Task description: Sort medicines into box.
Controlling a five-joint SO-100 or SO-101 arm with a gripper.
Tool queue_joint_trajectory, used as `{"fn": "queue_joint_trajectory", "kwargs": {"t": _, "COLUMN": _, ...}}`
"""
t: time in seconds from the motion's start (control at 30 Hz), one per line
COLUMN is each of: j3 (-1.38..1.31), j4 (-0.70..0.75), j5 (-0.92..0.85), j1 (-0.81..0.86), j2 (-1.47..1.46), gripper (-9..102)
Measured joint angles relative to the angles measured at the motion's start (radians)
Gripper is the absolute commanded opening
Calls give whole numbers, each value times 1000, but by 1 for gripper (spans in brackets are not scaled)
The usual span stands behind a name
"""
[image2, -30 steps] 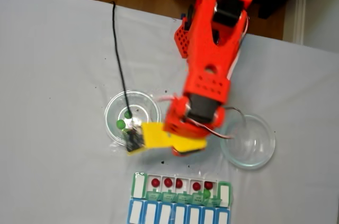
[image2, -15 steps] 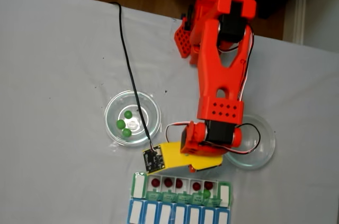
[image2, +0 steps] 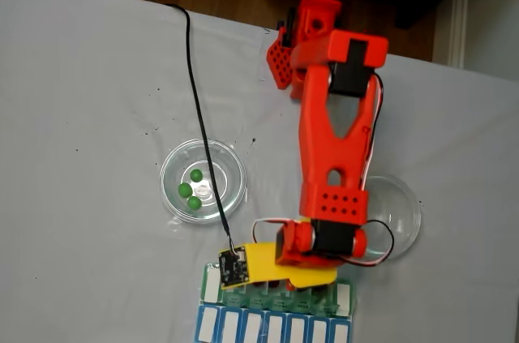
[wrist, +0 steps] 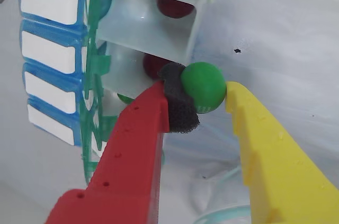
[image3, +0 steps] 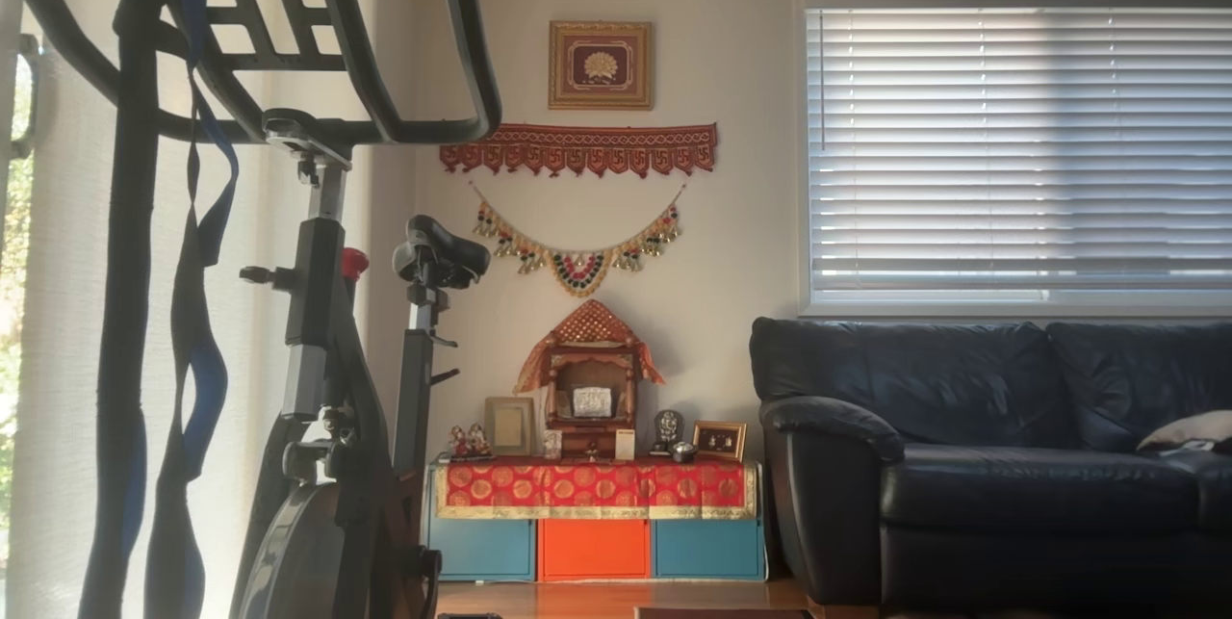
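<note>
I have a glossy bright green ball pinched between the red and yellow fingers of the gripper, jaws closed snugly on it. From the wrist view it hangs just beside the long white pill organiser with green lids, whose open row of compartments runs up-frame to the ball's left. I judge the release needs a small shift that way.

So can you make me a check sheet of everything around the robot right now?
Surface: white tablecloth, a few dark specks.
Job's things: green ball pinched above the pill box; red balls in its open compartments; three green balls in the left glass dish.
Clutter: second glass dish, partly under the arm.
Gripper: gripper shut on the green ball.
Cables: black cable runs to the wrist camera.
Surroundings: exercise bike, sofa, window blinds.
</note>
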Motion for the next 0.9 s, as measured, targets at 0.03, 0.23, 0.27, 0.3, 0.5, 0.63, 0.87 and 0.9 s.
{"fn": "queue_joint_trajectory", "kwargs": {"t": 0.03, "j3": -11, "j4": 0, "j5": 8, "j1": -3, "j2": -8, "gripper": 1}}
{"fn": "queue_joint_trajectory", "kwargs": {"t": 0.23, "j3": -48, "j4": 0, "j5": 69, "j1": -23, "j2": -25, "gripper": 1}}
{"fn": "queue_joint_trajectory", "kwargs": {"t": 0.27, "j3": -48, "j4": 0, "j5": 81, "j1": -26, "j2": -25, "gripper": 1}}
{"fn": "queue_joint_trajectory", "kwargs": {"t": 0.3, "j3": -48, "j4": -5, "j5": 92, "j1": -29, "j2": -25, "gripper": 1}}
{"fn": "queue_joint_trajectory", "kwargs": {"t": 0.5, "j3": -48, "j4": -69, "j5": 133, "j1": -29, "j2": -25, "gripper": 1}}
{"fn": "queue_joint_trajectory", "kwargs": {"t": 0.63, "j3": -48, "j4": -126, "j5": 155, "j1": -29, "j2": -25, "gripper": 1}}
{"fn": "queue_joint_trajectory", "kwargs": {"t": 0.87, "j3": -17, "j4": -172, "j5": 192, "j1": -29, "j2": -25, "gripper": 1}}
{"fn": "queue_joint_trajectory", "kwargs": {"t": 0.9, "j3": -11, "j4": -173, "j5": 198, "j1": -29, "j2": -25, "gripper": 1}}
